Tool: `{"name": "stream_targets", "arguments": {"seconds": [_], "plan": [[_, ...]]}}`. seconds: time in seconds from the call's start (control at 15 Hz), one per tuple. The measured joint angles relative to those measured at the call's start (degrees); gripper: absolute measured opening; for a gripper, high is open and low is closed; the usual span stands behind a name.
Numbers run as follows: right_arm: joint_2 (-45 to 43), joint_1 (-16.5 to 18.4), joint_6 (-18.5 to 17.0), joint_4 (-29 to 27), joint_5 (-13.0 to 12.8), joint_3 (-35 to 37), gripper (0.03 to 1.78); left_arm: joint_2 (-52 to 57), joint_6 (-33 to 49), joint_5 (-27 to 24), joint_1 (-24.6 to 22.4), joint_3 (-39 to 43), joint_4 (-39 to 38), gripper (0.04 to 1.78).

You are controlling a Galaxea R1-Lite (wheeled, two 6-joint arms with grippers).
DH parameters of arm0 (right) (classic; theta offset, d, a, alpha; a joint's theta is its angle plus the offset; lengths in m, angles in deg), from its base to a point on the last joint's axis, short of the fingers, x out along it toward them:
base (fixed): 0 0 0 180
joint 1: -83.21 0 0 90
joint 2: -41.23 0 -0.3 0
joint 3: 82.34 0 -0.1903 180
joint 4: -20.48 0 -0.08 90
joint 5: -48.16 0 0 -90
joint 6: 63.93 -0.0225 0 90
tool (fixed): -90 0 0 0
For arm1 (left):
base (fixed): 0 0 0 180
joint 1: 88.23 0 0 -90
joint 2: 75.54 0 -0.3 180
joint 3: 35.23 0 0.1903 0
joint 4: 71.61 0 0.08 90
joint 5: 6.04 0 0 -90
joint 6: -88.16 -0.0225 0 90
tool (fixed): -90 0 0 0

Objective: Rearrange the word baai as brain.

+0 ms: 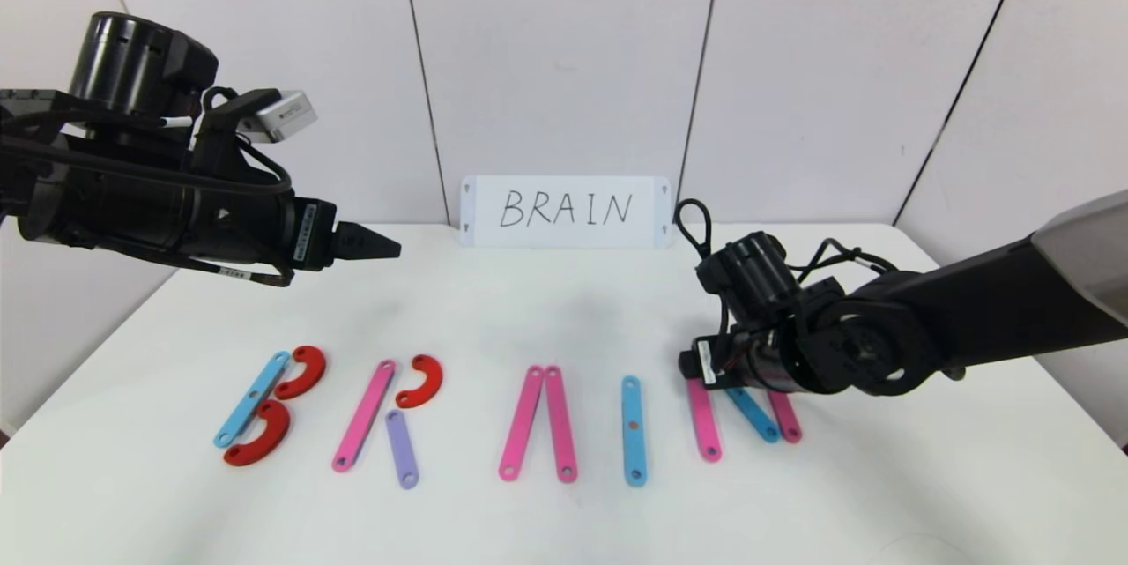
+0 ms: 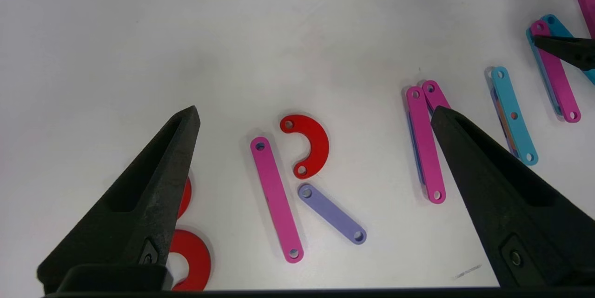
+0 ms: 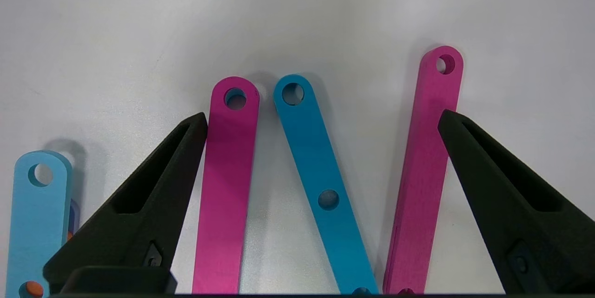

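Flat plastic letters lie in a row on the white table (image 1: 564, 318). A blue strip (image 1: 251, 397) with two red arcs (image 1: 300, 371) makes a B. A pink strip (image 1: 363, 414), a red arc (image 1: 421, 381) and a purple strip (image 1: 401, 448) make an R. Two pink strips (image 1: 538, 422) meet at the top. A blue strip (image 1: 633, 429) stands alone. My right gripper (image 3: 320, 119) is open, low over a pink strip (image 3: 225, 186), a slanted blue strip (image 3: 320, 182) and another pink strip (image 3: 425, 172). My left gripper (image 1: 374, 243) is open, raised at the left.
A white card (image 1: 564, 211) with handwritten BRAIN leans against the back wall. Wall panels close the table at the back and sides.
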Motion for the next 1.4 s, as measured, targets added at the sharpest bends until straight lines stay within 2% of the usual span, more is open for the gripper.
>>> {"name": "stream_targets", "arguments": {"seconds": [0.4, 0.73, 0.93, 1.13, 1.4], "plan": [[-4.0, 0.4, -0.4, 0.0, 0.7, 1.4, 1.74, 0.1, 0.0, 0.0, 0.0, 0.0, -0.1, 1.74], [-12.6, 1.9, 0.7, 0.1, 1.2, 5.5, 1.74, 1.6, 0.0, 0.3, 0.0, 0.6, 0.1, 1.74], [-20.9, 2.2, 1.9, 0.1, 1.7, 9.6, 1.74, 5.0, 0.0, 0.6, -0.1, 2.7, 0.3, 1.74], [-31.2, 2.5, 3.3, -0.3, 1.9, 14.4, 1.74, 11.5, 0.1, 0.6, -0.5, 8.2, 0.4, 1.74], [-46.4, 2.2, 4.7, -4.9, 2.2, 20.6, 1.74, 24.2, 0.0, 1.2, -1.5, 18.7, 0.5, 1.74]]}}
